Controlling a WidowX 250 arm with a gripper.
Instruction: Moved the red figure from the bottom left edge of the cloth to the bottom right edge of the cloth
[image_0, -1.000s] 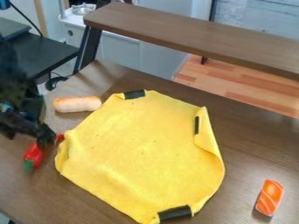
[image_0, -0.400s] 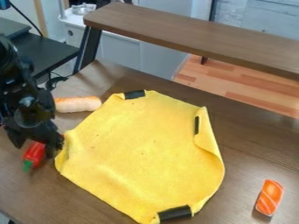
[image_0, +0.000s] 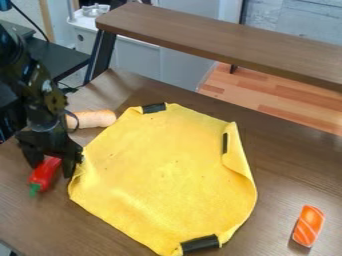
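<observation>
black metal and plastic, one pincer (image_0: 51, 171), mine: hanging low at the left of the camera view, its arm entering from the upper left; state, released, the two fingers spread apart, one to each side of the item below. item, one glossy red toy pepper with a green stem (image_0: 45, 173): lying at a slant on the table, just beside the lower left edge of the cloth, its upper end between my fingers, its green end pointing down the view, towards the near side. item, one yellow fabric cloth (image_0: 163, 175): spread on the table, edges folded over in places, with dark strips at the top (image_0: 154, 108), the right (image_0: 225, 143) and the bottom (image_0: 200, 243); my right-hand finger is right at its left edge. item, one pale tan, roll-shaped toy (image_0: 93, 119): lying behind my pincer, near the cloth's upper left edge. item, one orange toy salmon piece with white stripes (image_0: 308, 226): at lower right, well apart from the cloth. support, one brown wood-grain table (image_0: 287, 165), beneath all of these. behind it, one long brown wooden shelf (image_0: 220, 40) on dark legs.
</observation>
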